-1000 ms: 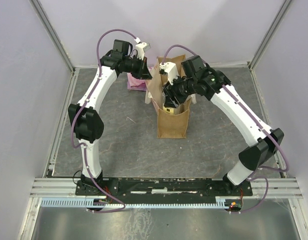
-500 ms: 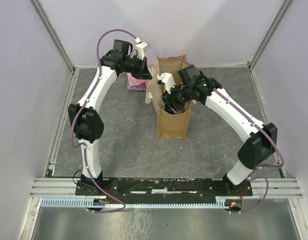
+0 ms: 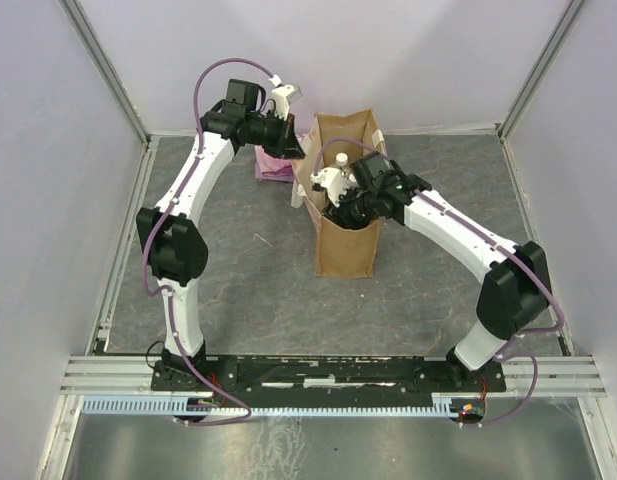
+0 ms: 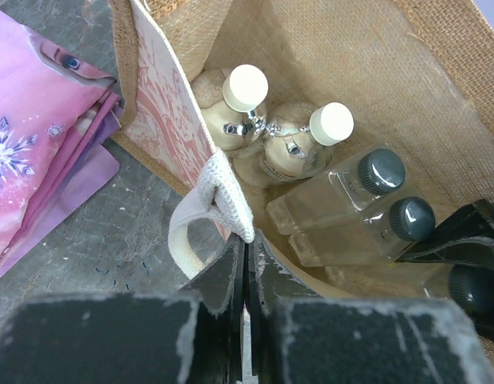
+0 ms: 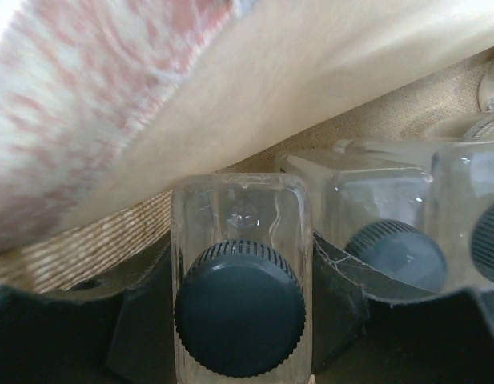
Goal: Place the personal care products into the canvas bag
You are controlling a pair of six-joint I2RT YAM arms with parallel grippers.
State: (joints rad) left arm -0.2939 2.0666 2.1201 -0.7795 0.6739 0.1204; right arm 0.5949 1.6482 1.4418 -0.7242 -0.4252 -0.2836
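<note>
The canvas bag (image 3: 345, 250) stands upright mid-table, its mouth open. My left gripper (image 4: 247, 246) is shut on the bag's rim beside a pale handle (image 4: 218, 188), holding the near wall. Inside lie two round bottles with white caps (image 4: 245, 86) and two square bottles with dark caps (image 4: 380, 170). My right gripper (image 5: 240, 320) is down inside the bag, shut on a fifth square clear bottle with a dark cap (image 5: 240, 308). That bottle's cap also shows in the left wrist view (image 4: 475, 290). From above, the right gripper (image 3: 340, 203) sits in the bag's mouth.
A flat pink packet (image 3: 271, 165) lies on the grey table left of the bag, also in the left wrist view (image 4: 38, 120). The bag's printed wall (image 5: 110, 88) hangs close over the right gripper. Metal rails edge the table.
My right arm has moved down, carrying its bottle from above the bag's rim into the bag. The left gripper has kept its hold on the rim.
</note>
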